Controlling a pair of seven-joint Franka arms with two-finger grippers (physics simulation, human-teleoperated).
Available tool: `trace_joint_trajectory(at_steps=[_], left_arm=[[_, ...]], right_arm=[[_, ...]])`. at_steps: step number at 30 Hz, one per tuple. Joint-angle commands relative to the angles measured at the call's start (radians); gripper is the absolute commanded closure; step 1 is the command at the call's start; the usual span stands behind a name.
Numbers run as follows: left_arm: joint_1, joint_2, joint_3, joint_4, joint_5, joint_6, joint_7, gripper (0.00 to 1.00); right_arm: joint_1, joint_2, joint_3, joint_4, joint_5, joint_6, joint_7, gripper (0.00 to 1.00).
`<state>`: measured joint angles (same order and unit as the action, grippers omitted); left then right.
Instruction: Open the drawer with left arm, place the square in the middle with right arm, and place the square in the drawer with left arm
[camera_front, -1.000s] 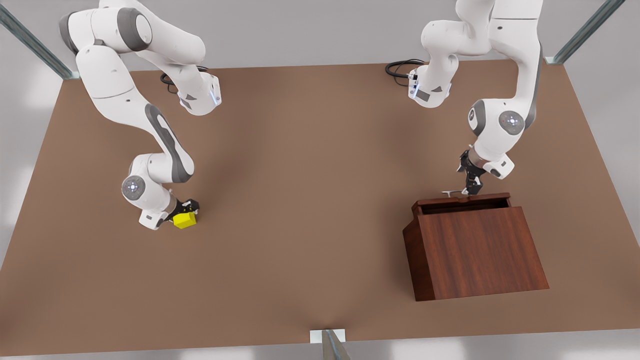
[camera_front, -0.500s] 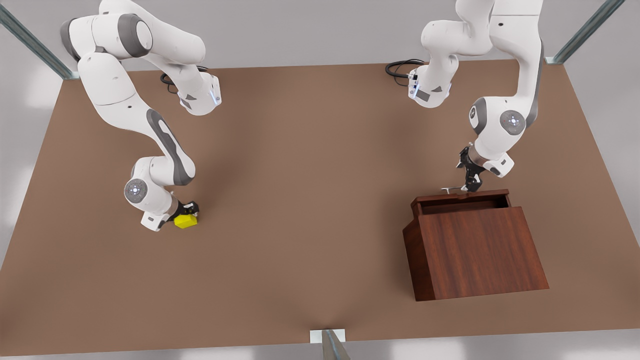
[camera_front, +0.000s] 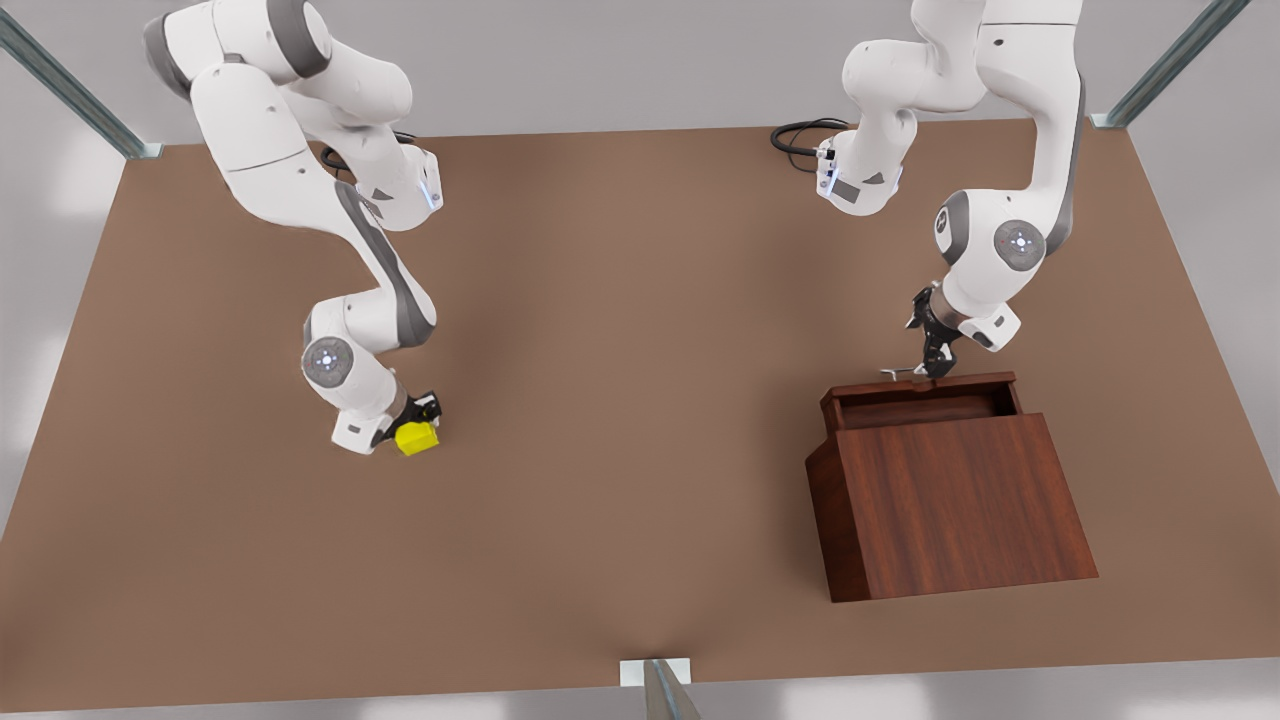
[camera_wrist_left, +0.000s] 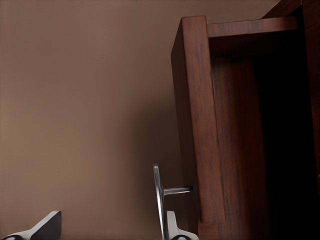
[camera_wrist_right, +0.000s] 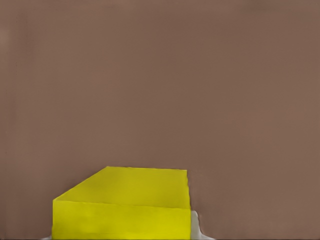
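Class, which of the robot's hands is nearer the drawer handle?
Left. The left hand is at the handle of the drawer; the right hand holds the square far across the table.

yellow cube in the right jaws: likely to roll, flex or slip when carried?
The yellow cube has flat faces and sharp edges, so it probably won't roll. It shows no dent in the right gripper, so it is likely stiff. Its plain faces may be slippery.

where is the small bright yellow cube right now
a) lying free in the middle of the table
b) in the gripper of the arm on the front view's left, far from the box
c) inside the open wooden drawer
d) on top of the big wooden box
b: the small bright yellow cube sits between the fingers of the right gripper on the front view's left, well away from the big reddish-brown wooden box.
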<state>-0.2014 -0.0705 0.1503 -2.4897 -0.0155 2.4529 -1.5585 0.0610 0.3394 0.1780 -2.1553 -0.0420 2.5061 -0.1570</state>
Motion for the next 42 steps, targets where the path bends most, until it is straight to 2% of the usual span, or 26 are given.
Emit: trace_joint_trajectory(at_steps=[1, 5, 14, 16, 17, 19, 24, 26, 31, 35, 42], left_arm=[[0.000, 0.000, 0.000, 0.000, 0.000, 0.000, 0.000, 0.00], [0.000, -0.006, 0.000, 0.000, 0.000, -0.038, 0.000, 0.00], [0.000, -0.020, -0.002, 0.002, 0.000, -0.078, 0.000, 0.00], [0.000, -0.021, -0.002, 0.002, 0.002, -0.086, 0.000, 0.00], [0.000, -0.023, -0.002, 0.002, 0.002, -0.089, -0.002, 0.00], [0.000, -0.031, -0.002, 0.002, 0.002, -0.103, -0.002, 0.00], [0.000, -0.031, -0.006, 0.002, 0.002, -0.117, -0.008, 0.00], [0.000, -0.032, -0.008, 0.003, 0.002, -0.120, -0.009, 0.00], [0.000, -0.041, -0.009, 0.003, 0.002, -0.133, -0.009, 0.00], [0.000, -0.043, -0.011, 0.003, 0.003, -0.152, -0.014, 0.00], [-0.001, -0.049, -0.021, 0.003, 0.005, -0.175, -0.026, 0.00]], right_arm=[[0.022, -0.009, 0.000, 0.005, -0.004, -0.018, 0.034, 0.43], [0.289, -0.037, 0.001, 0.081, 0.090, -0.089, 0.281, 0.43], [0.605, 0.035, 0.000, 0.233, 0.088, -0.125, 0.458, 0.42], [0.678, 0.159, 0.000, 0.471, 0.079, -0.228, 0.542, 0.42], [0.700, 0.185, 0.000, 0.514, 0.077, -0.230, 0.550, 0.42], [0.711, 0.205, 0.037, 0.591, 0.067, -0.256, 0.551, 0.42], [0.812, 0.217, 0.083, 0.591, -0.006, -0.257, 0.662, 0.42], [0.818, 0.305, 0.110, 0.638, -0.118, -0.254, 0.760, 0.42], [0.816, 0.464, 0.124, 0.819, -0.159, -0.217, 0.737, 0.42], [0.815, 0.484, 0.121, 0.816, -0.157, -0.219, 0.672, 0.42], [0.818, 0.486, 0.113, 0.769, -0.162, -0.224, 0.827, 0.41]])
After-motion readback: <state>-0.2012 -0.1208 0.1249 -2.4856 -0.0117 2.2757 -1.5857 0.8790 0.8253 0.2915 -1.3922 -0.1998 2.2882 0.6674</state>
